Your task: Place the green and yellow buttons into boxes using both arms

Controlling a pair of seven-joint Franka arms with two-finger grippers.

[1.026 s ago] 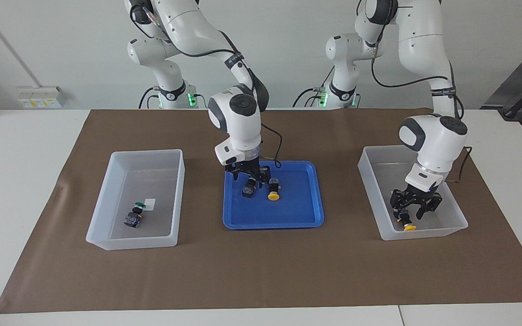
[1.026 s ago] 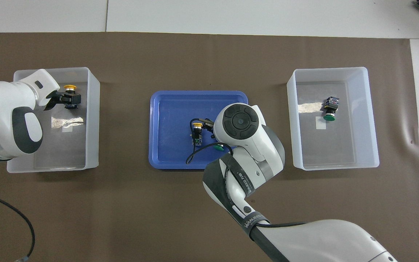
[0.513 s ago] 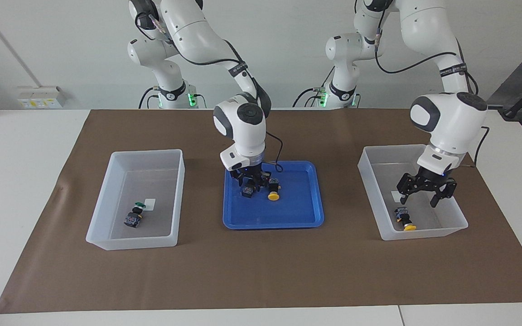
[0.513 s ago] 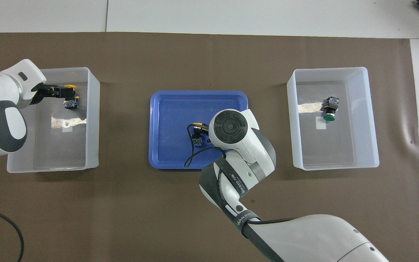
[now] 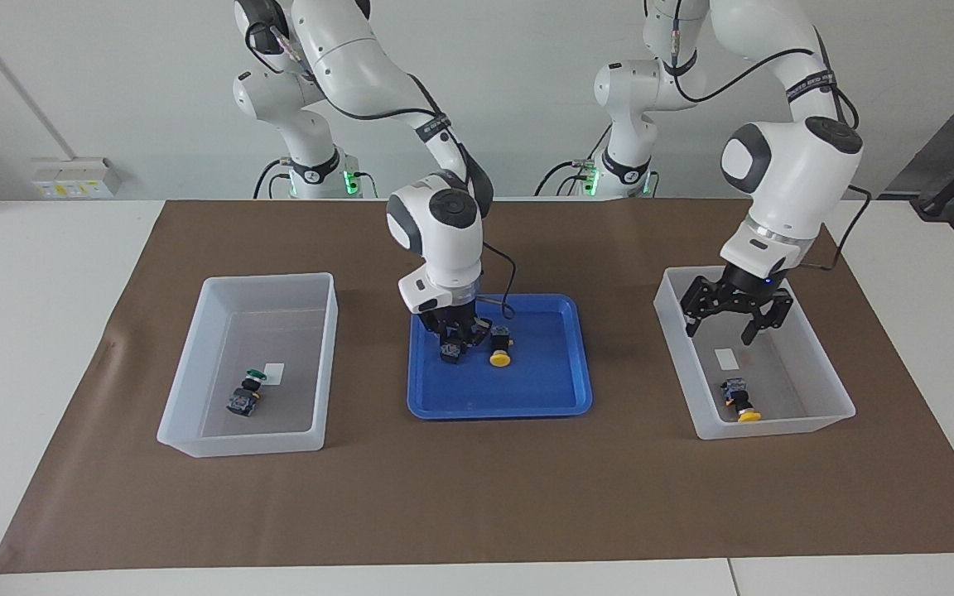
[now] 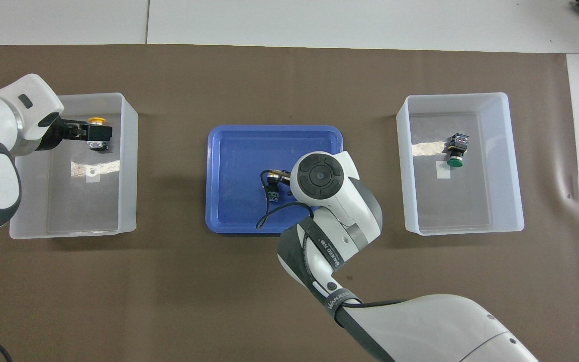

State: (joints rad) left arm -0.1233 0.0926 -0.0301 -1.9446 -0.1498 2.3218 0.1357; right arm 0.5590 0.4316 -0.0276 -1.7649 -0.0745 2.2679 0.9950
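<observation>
Buttons sit in three places on the brown mat (image 5: 477,488). In the blue tray (image 5: 560,397) at the middle, the right gripper (image 5: 455,335) is down low, its fingers set close around a button with a bluish-grey base (image 5: 450,352); the arm's wrist hides its cap in both views, so I cannot tell its colour, nor whether the fingers truly pinch it. Just beside it in the tray, toward the left arm's end, lies a yellow-capped button (image 5: 499,348) on its side, cap pointing away from the robots.

The left gripper (image 5: 734,319) hangs above the box at the left arm's end (image 5: 837,401), over the part farther from the robots. Its fingers are spread wide and hold nothing. Below it, on the floor of that box and well clear of the fingers, lies another yellow-capped button (image 5: 738,401), close to the wall farther from the robots, with a small white label (image 5: 725,358) a little nearer the robots.

The box at the right arm's end (image 5: 187,430) holds a green-capped button (image 5: 245,393) lying on its side, touching or just beside its own white label (image 5: 275,373). Seen from overhead, the green cap (image 6: 454,162) points toward the robots.
</observation>
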